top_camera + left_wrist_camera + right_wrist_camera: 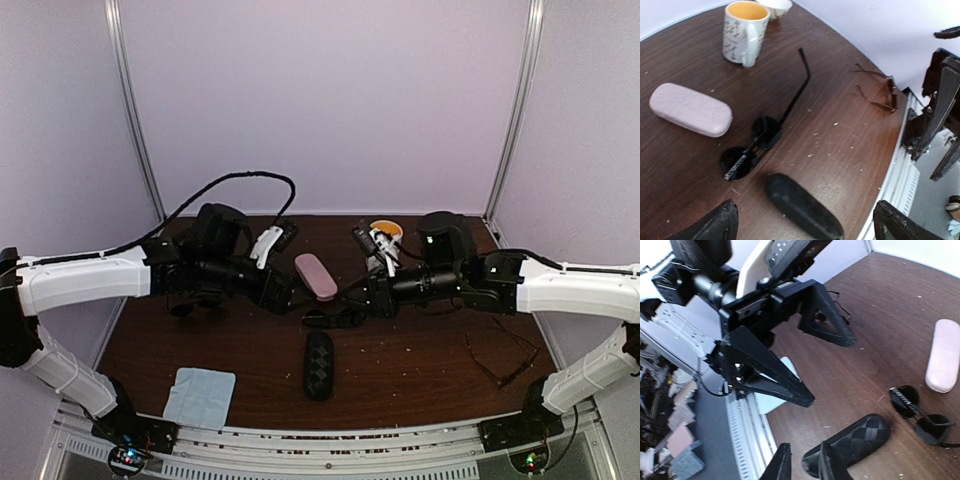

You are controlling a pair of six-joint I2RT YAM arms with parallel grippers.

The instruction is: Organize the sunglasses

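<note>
Black sunglasses [765,132] with round dark lenses, one arm unfolded, flat on the desk [840,125] between pink case [690,109] and black case [802,206], mug [742,32] behind, left fingers [715,222] spread wide, empty, right fingers [781,465] narrowly apart, empty

**Setting:** robotics lab, enclosed test cell.

**Evidence:**
- Plain lilac wall panels [320,100] on metal posts [135,110], ahead of and beside the left gripper [285,293].
- Dark wooden table [420,370] beneath it, holding staged props: a mug [742,32] and a pink case [690,109].
- Slotted metal rail [330,440] behind it, carrying the arm bases and lit circuit boards [125,458].
- Exposed cable [240,180] looped above it.
- Blurred clutter [675,440] off the table edge.
</note>
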